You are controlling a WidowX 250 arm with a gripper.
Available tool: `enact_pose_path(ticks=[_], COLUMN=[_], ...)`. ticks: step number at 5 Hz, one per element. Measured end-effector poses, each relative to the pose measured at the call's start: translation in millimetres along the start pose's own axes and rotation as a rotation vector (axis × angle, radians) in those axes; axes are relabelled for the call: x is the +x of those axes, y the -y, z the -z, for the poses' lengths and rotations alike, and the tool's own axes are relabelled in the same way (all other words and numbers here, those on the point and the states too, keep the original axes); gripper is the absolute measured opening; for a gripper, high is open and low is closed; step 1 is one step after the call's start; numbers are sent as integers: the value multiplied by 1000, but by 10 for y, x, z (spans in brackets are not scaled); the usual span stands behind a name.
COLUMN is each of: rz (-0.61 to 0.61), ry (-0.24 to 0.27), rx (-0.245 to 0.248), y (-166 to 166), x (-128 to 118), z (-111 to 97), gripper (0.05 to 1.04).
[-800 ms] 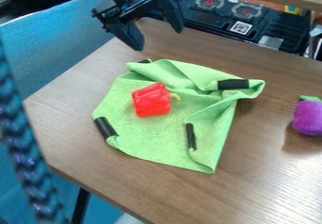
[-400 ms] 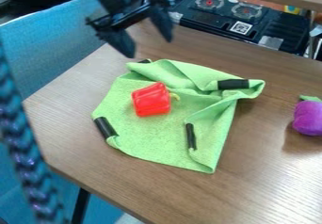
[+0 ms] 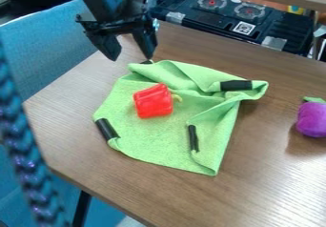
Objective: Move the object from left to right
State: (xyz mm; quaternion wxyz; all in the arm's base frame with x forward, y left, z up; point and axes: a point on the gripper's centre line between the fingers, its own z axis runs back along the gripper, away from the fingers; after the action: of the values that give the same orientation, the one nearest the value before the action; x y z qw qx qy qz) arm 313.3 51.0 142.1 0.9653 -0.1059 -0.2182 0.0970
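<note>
Red and glossy, a toy bell pepper (image 3: pixel 153 101) lies on a green cloth (image 3: pixel 162 142), left of the cloth's middle, its pale stem (image 3: pixel 177 98) pointing right. The cloth is rumpled on the wooden surface (image 3: pixel 274 188), its far and right parts folded over, with black bands (image 3: pixel 236 85) around bits of its edge. The black claw (image 3: pixel 132 58) hangs at the upper left, beyond the pepper and well apart from it, near the cloth's far left corner. It is released, its two fingers spread and pointing down. At the right edge of the view sits a purple toy eggplant (image 3: pixel 312 119) with a green top (image 3: pixel 313 99), well apart from the cloth. Behind the surface is a black case (image 3: pixel 185 15) bearing two round burner shapes (image 3: pixel 212 2). Blue fabric (image 3: pixel 47 40) lies to the left, and a dark braided strand (image 3: pixel 25 159) runs down the near left side.
</note>
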Motion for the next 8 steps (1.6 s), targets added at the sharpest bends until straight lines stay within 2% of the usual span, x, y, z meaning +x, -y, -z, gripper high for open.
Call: enact_pose_path(ticks=[1, 2, 4, 5, 6, 7, 8], rz=[319, 559, 993, 1087, 1112, 1116, 1102], ry=[-95, -127, -188, -166, -134, -69, -50], rx=[81, -29, -203, -247, -213, -181, -181], y=[-31, -35, -95, -219, -243, -133, -82], x=[94, 220, 99, 47, 9, -77, -127], z=[-19, 17, 422, 519, 625, 830, 955], gripper=[1001, 1000, 1001, 1001, 1001, 1001, 1000])
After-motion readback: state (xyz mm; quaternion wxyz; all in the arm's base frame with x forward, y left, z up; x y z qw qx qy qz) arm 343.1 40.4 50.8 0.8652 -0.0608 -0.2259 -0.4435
